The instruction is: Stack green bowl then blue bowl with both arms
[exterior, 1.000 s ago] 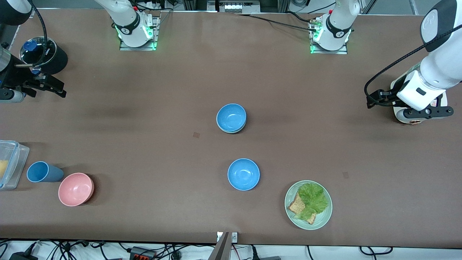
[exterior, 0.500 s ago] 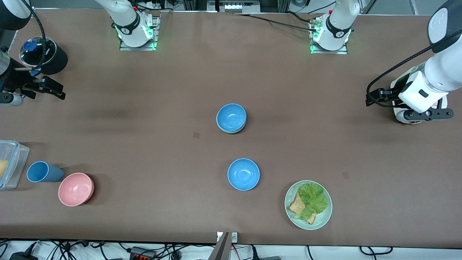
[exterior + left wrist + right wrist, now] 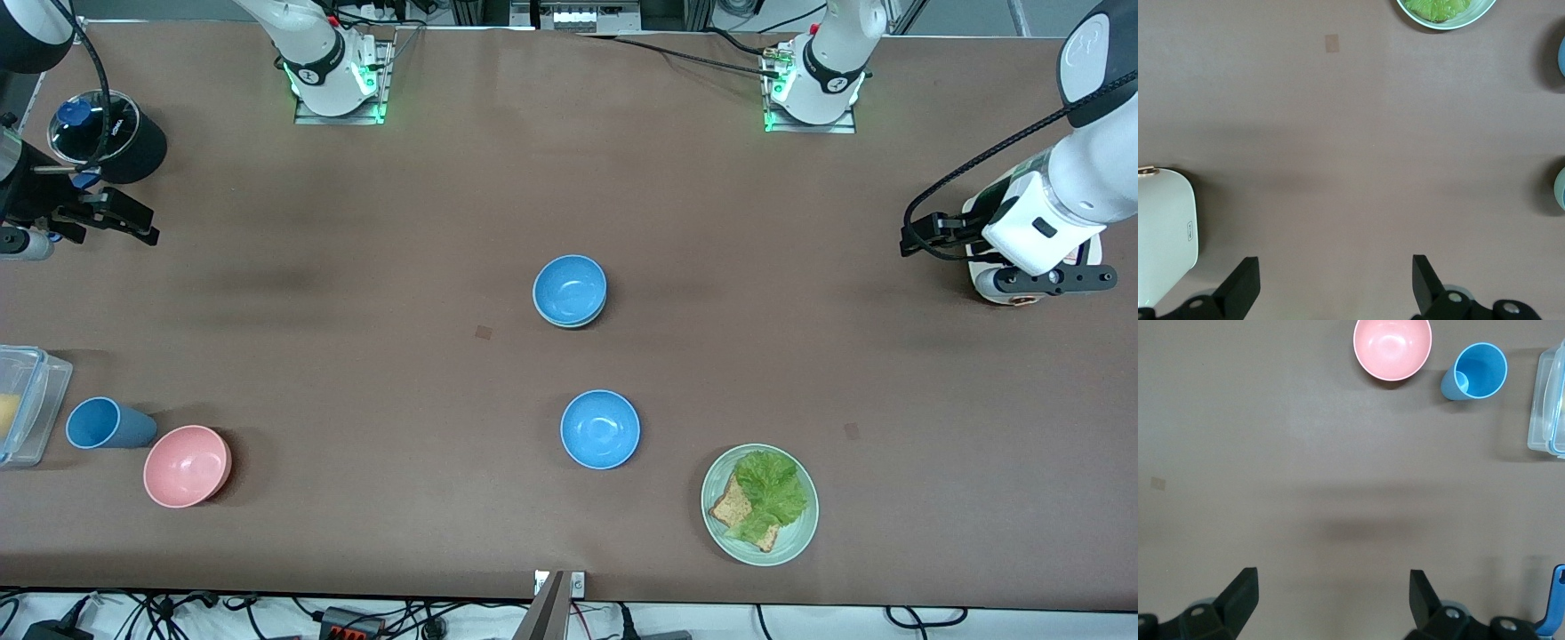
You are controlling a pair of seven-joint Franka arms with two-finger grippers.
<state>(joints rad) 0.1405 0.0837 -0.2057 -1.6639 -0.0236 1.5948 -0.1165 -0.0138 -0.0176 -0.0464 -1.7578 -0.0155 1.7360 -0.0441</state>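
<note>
A blue bowl sits nested in the green bowl, of which only a pale rim shows, at the table's middle. A second blue bowl stands alone, nearer the front camera. My left gripper is open and empty over bare table at the left arm's end; its wrist view shows only table between the fingers. My right gripper is open and empty over the right arm's end of the table, with bare table between its fingers in its wrist view.
A green plate with lettuce and toast lies near the front edge. A pink bowl, a blue cup and a clear box stand at the right arm's end. A black lidded pot stands by the right gripper. A white object lies under the left arm.
The left arm has risen slightly and shifted toward its end of the table. The right gripper has drifted a little toward its table end. The bowls have not moved.
</note>
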